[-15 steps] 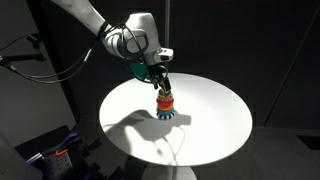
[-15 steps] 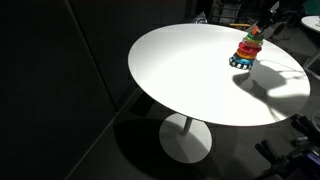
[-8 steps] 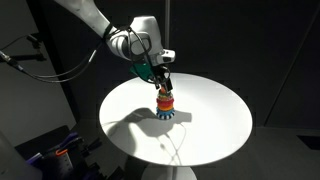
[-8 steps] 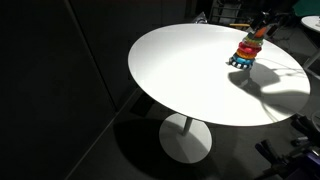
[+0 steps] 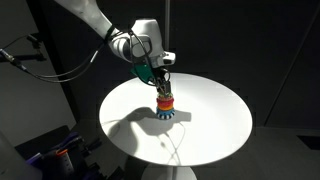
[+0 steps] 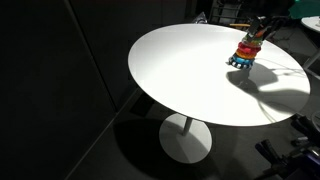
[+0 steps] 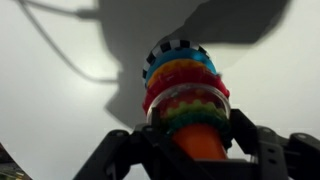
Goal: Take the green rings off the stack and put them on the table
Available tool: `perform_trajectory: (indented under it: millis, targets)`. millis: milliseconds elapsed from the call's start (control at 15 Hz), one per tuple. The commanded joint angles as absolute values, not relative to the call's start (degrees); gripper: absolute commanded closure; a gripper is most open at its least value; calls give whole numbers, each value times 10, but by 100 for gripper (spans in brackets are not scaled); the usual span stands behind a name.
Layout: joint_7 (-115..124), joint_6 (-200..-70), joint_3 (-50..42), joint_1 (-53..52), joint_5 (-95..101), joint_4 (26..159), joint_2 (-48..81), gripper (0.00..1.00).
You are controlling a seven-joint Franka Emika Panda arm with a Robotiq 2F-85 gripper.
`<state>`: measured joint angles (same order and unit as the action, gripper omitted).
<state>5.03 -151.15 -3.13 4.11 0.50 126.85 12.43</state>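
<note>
The stack (image 5: 165,108) is a small cone of coloured rings standing on the round white table (image 5: 215,120). It also shows near the far edge of the table (image 6: 180,80) as the stack (image 6: 243,52). My gripper (image 5: 163,90) is directly above it, at its tip. In the wrist view the stack (image 7: 180,80) fills the middle. A green ring (image 7: 195,121) sits near its top, under an orange tip. My gripper (image 7: 190,135) has its black fingers (image 7: 248,138) closing on both sides of that green ring. Lower rings are red, orange and blue.
The arm's dark shadow (image 5: 135,128) lies on the tabletop beside the stack. The thin shadow of the arm's cable (image 5: 180,148) trails toward the table's near edge. Boxes and clutter (image 5: 55,155) stand on the floor by the table. The pedestal (image 6: 186,138) shows below the tabletop.
The gripper has sunk a little onto the top of the stack and its jaws are closing around the upper rings. The stack has not moved.
</note>
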Motion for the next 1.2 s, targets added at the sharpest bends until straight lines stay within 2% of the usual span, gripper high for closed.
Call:
perform_trajectory:
  millis: [0, 1133]
  targets:
    - [43, -1514, -33, 37, 2, 1259, 123, 56]
    - [122, -1470, -35, 5, 68, 1291, 23, 56]
